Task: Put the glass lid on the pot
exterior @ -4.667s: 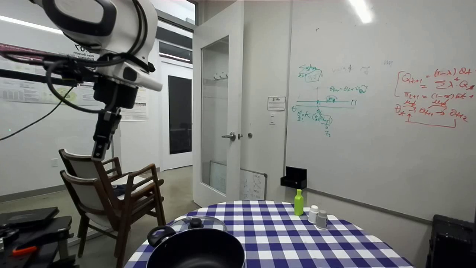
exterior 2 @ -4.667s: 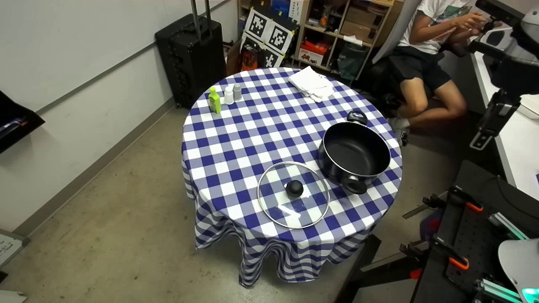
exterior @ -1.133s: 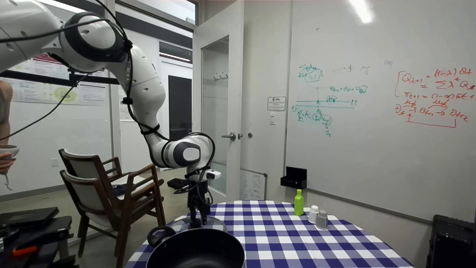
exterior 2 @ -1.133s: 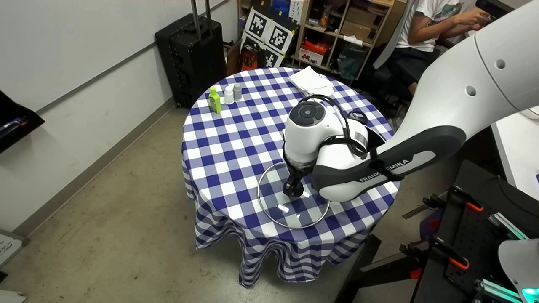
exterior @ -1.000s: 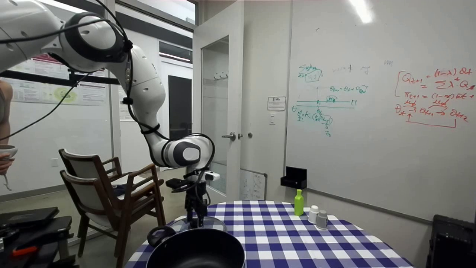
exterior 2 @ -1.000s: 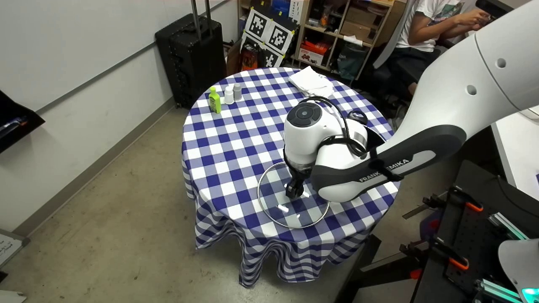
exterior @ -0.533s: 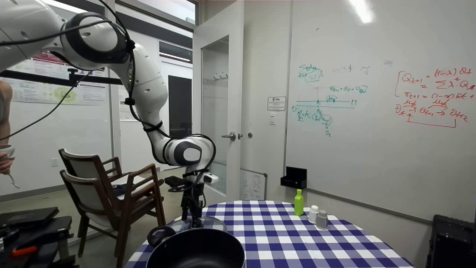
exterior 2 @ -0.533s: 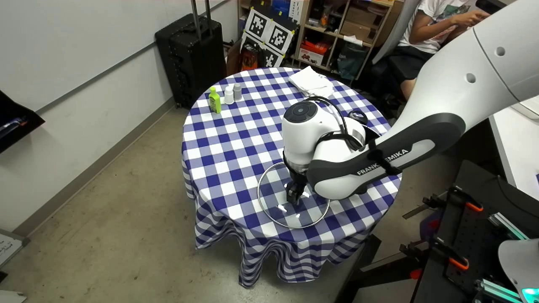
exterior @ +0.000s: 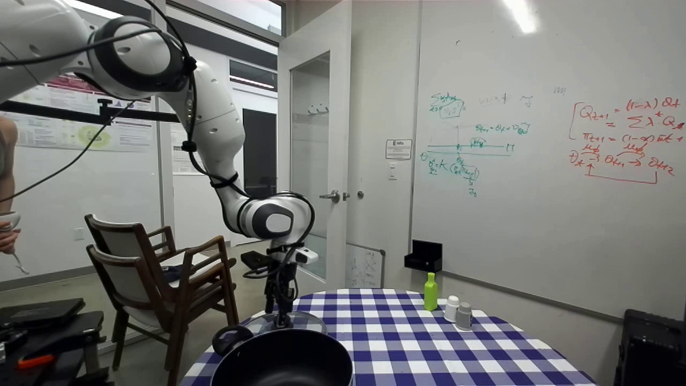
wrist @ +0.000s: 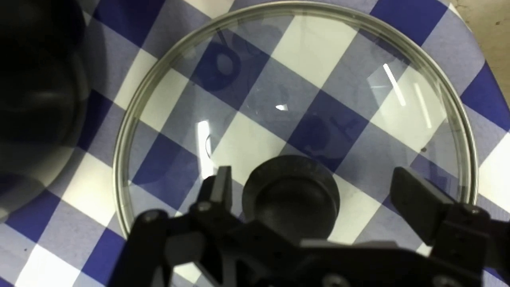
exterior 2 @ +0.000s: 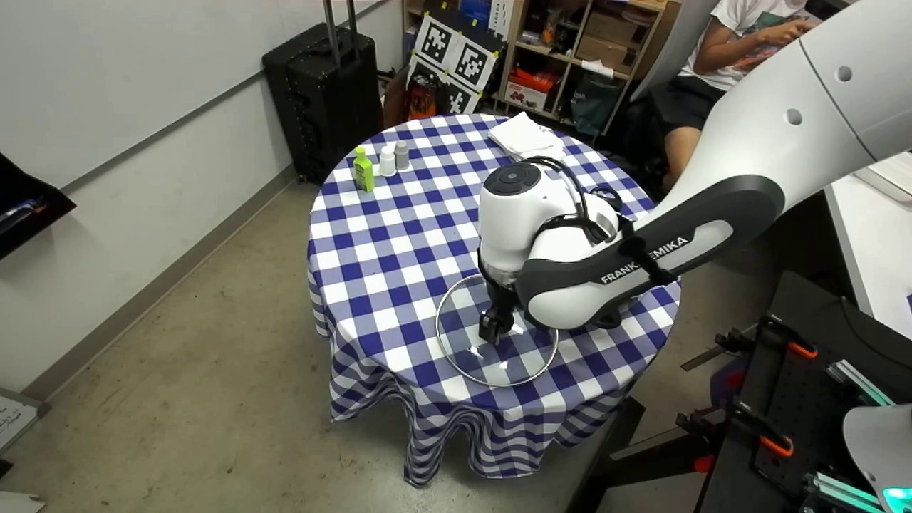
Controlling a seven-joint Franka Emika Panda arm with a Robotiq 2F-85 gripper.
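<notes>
We see gripper (wrist: 311,185) over glass lid (wrist: 275,83), jaws wide either side of its knob (wrist: 293,199) (wrist view, knob off-centre); lid's on the cloth (exterior 2: 427,235) beside pot (exterior: 286,356).

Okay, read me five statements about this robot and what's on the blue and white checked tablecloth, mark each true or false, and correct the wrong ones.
1. The round, transparent glass lid lies on the blue and white checked tablecloth. True.
2. The small lime-green bottle stands near a small white container and a small grey container. True.
3. The lid covers the wide, round black pot. False: the pot is uncovered, the lid beside it.
4. In the wrist view, the lid's round black knob shows between the fingers of the black robotic gripper. True.
5. The gripper is shut on the knob. False: it is open, its fingers apart.
</notes>
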